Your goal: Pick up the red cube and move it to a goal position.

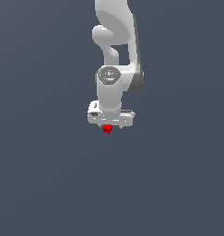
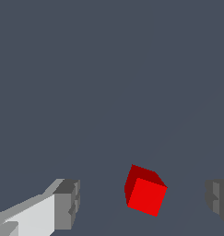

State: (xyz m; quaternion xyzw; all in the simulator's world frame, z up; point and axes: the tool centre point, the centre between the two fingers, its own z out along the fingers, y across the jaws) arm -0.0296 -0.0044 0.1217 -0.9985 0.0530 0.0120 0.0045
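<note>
Tool: white two-fingered tool [image 2: 143,205] spread wide, gripping nothing
Cube: small bright red cube [image 2: 145,191] sits between the fingers, touching neither, turned askew
Reason: straddling it, likely ready to clench
Exterior: cube [image 1: 107,129] at the tool's 6 o'clock

Your exterior view faces the arm [image 1: 114,60] head-on from a distance, with the gripper [image 1: 111,125] near the frame's centre. Your wrist view looks out close between the fingers [image 2: 67,203]. Both views share the red cube [image 2: 144,196] and plain grey ground; no worktop edges show.
</note>
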